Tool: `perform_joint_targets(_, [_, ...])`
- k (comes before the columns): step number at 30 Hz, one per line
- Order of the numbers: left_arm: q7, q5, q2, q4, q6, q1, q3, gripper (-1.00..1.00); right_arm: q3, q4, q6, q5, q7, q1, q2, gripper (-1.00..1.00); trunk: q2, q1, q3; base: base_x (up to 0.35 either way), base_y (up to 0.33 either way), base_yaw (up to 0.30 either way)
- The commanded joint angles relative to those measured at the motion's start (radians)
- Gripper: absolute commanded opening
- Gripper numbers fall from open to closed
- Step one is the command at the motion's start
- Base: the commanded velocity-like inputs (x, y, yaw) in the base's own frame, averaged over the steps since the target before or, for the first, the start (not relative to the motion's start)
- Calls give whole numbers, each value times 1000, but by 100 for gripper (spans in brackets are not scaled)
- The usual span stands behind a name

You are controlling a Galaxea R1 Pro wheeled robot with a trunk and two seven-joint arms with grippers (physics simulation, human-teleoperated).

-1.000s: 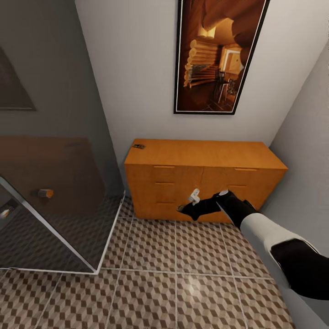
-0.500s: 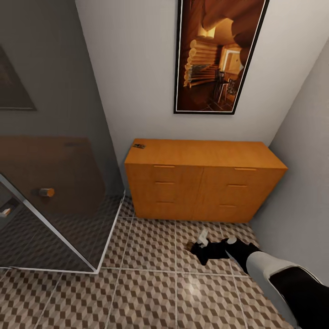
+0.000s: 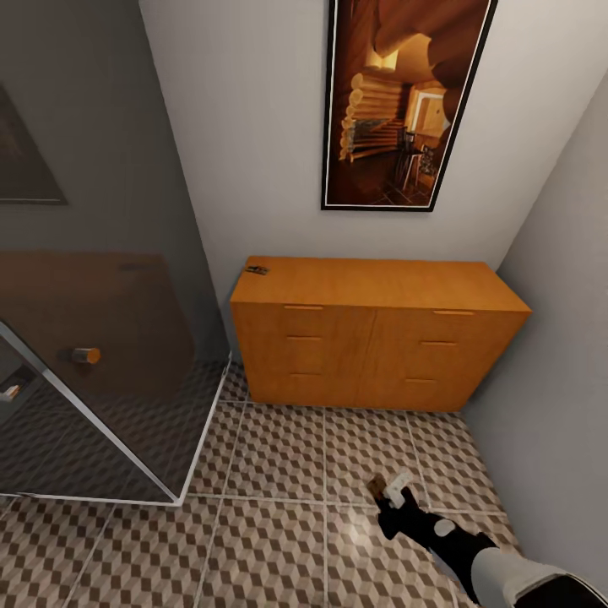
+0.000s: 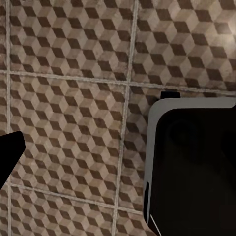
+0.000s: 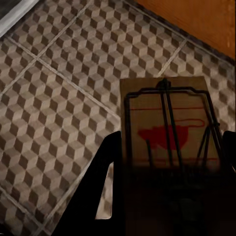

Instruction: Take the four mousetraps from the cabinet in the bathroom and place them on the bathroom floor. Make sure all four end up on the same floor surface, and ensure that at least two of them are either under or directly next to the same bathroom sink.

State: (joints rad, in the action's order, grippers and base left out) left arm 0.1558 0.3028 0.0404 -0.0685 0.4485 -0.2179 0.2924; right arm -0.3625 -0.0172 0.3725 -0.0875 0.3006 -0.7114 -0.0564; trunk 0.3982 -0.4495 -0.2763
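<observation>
Item: mousetrap [image 5: 167, 142], small flat wooden board with dark wire fittings and a red mark on its face. Location: held in the right gripper [image 3: 390, 492], low over the bathroom floor [image 3: 279, 473], in front of the cabinet [image 3: 371, 338] and well apart from it. In the right wrist view the board lay between the two dark fingers [image 5: 101, 182], jaws closed narrow on its near end, far end projecting free over the tiles.

Second mousetrap [image 3: 255, 270]: lying on the cabinet top at its back left corner, untouched. The other two could not be placed. No sink was in view.

Left gripper: state of its jaws could not be told; the left wrist view gave floor tiles and a dark rounded body close to the camera.

Handling, as judged: light and stiff, thin enough to slip or twist if pinched at a corner. The wire parts looked delicate and possibly sprung; best held by the board's long edges or bare end, clear of the bar. Lay it flat rather than drop it, lest it bounce or flip.

Other fixtures: framed picture [image 3: 405, 101] above the cabinet; glass shower screen [image 3: 93, 371] to the left.
</observation>
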Motion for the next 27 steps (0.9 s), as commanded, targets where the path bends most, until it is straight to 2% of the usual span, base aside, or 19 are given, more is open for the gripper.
perform_joint_targets(1, [5,4,2,-1,6,-1,8,100,4,0,38,44,-49,24,1,-100,2,-1,-2,0,0,0])
perform_joint_targets(3, [6,4,6,3,6,-1,7,100,4,0,69,95,-91,46,1,-100,2,-1,-2,0,0,0])
perform_joint_targets(4, [7,4,10,11,7,-1,6,100,4,1,94,142,-121,65,2,-100,2,-1,-2,0,0,0])
perform_joint_targets(6, [9,4,17,29,7,-1,6,100,4,1,120,198,-147,93,2,-100,2,-1,-2,0,0,0])
perform_joint_targets(12, [11,4,23,101,0,-1,2,100,4,2,186,302,-209,159,3,-100,2,-1,-2,0,0,0])
perform_joint_targets(16, [13,4,8,143,-12,-1,1,100,4,2,252,318,-272,191,13,-100,2,-1,-2,0,0,0])
perform_joint_targets(20, [14,4,-3,229,-70,-1,1,100,4,2,319,322,-345,224,33,-100,2,-1,-2,0,0,0])
perform_joint_targets(23, [14,4,-6,320,-164,-1,1,100,4,2,354,323,-393,250,52,-100,2,-1,-2,0,0,0])
perform_joint_targets(26, [14,3,-5,474,-319,-1,1,100,4,2,394,324,-433,276,80,-100,2,-1,-2,0,0,0])
perform_joint_targets(27, [14,3,-4,506,-349,-1,1,100,4,2,402,324,-438,280,84,-100,2,-1,-2,0,0,0])
